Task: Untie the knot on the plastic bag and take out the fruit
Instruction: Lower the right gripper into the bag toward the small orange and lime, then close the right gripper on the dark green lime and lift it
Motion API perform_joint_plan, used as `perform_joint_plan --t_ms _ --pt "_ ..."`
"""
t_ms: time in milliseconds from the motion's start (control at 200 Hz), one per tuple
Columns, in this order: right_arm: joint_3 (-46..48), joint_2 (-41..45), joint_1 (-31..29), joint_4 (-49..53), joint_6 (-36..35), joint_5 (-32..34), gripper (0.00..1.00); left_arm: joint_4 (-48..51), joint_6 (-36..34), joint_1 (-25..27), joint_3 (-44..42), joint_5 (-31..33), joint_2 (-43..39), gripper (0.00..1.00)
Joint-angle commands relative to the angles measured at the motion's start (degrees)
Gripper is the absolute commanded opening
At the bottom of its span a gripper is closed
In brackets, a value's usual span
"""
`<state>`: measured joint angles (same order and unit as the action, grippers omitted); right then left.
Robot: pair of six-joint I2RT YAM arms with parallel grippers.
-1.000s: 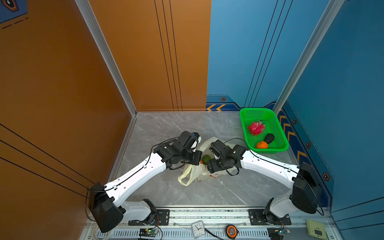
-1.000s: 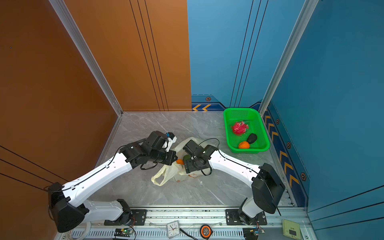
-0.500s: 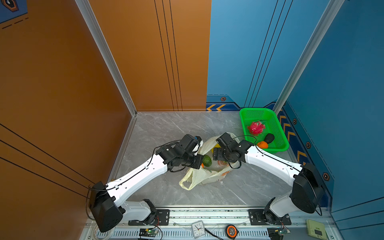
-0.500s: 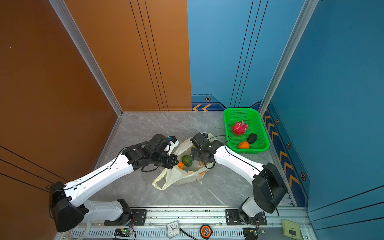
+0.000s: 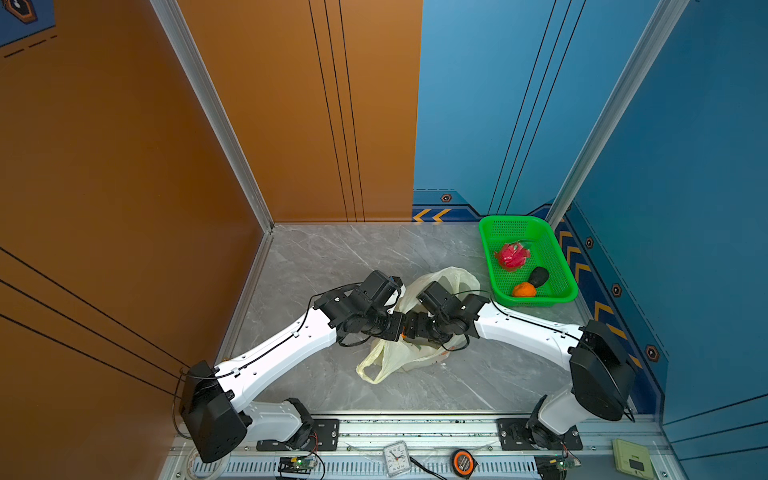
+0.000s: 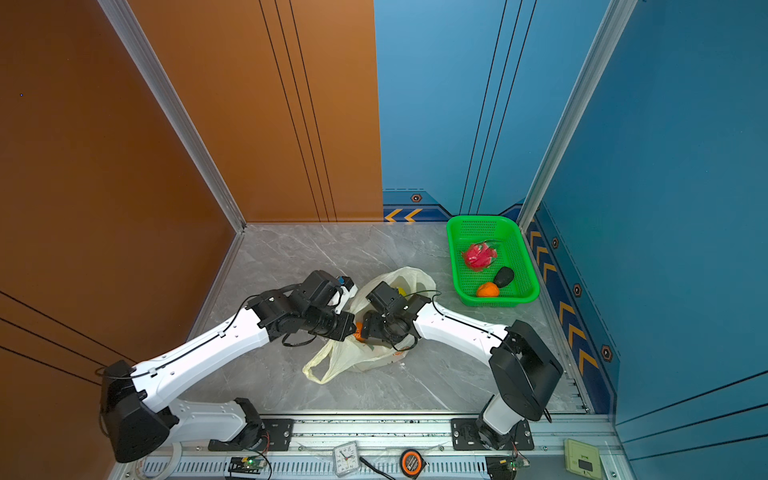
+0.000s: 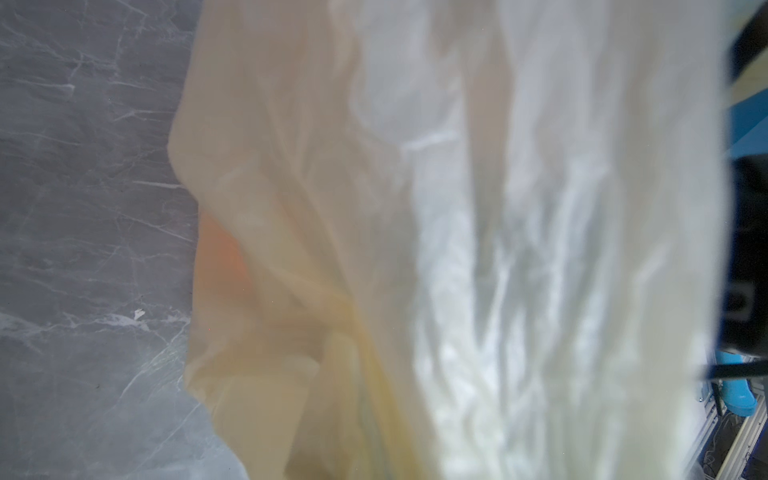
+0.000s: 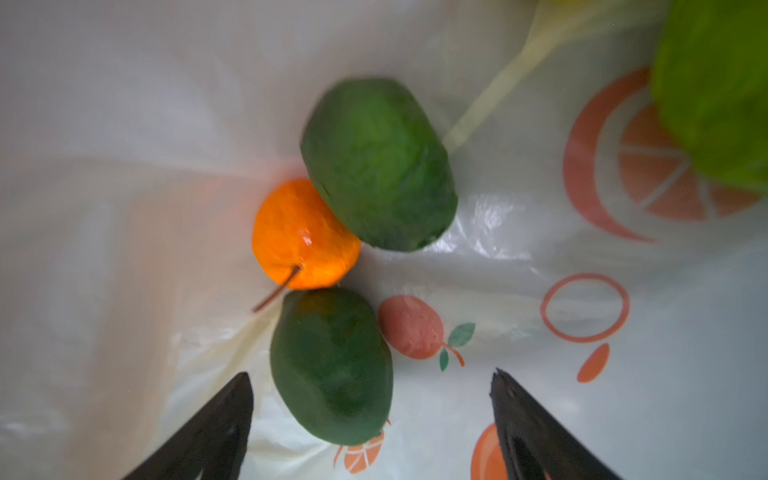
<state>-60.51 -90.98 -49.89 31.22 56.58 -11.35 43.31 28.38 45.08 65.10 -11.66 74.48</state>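
The plastic bag (image 5: 399,357) (image 6: 353,357) lies open-mouthed on the grey floor between my arms. Its knot is out of view. My left gripper (image 5: 397,328) is at the bag's rim, and bag film (image 7: 457,208) fills the left wrist view and hides the jaws. My right gripper (image 8: 370,374) (image 5: 409,326) is open inside the bag. One dark green fruit (image 8: 332,365) sits partly between its fingers. Beyond that lie an orange (image 8: 301,237), another dark green fruit (image 8: 376,162) and a lighter green one (image 8: 715,83).
A green basket (image 5: 486,257) stands at the back right against the blue wall. It holds a dragon fruit (image 5: 512,255), a dark avocado (image 5: 539,276) and an orange (image 5: 523,289). A clock (image 5: 397,457) and tape measure (image 5: 461,462) lie on the front rail.
My right gripper drew back toward the basket side half a second ago. It has now swung left and down into the bag, covering the green fruit. The left arm has hardly moved.
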Motion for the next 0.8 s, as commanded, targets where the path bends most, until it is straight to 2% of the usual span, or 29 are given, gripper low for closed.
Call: perform_joint_plan --t_ms 0,220,486,616,796 --pt "3.9 1.2 -2.5 -0.1 2.0 -4.1 0.87 2.4 0.8 0.3 -1.0 -0.4 -0.1 0.04" --pt "5.3 0.0 -6.0 -0.9 0.7 -5.5 0.89 3.5 1.9 0.3 -2.2 -1.1 0.1 0.04" --pt "2.9 4.1 0.7 -2.9 2.8 6.0 0.95 3.9 3.4 1.9 -4.9 -1.3 0.4 0.04" --pt "2.5 1.7 3.4 -5.9 4.6 5.9 0.95 3.8 3.3 2.4 -3.8 -1.0 1.7 0.04" --pt "1.6 -2.0 3.4 -11.4 5.6 6.0 0.94 3.8 3.0 2.6 -2.4 -0.3 3.1 0.04"
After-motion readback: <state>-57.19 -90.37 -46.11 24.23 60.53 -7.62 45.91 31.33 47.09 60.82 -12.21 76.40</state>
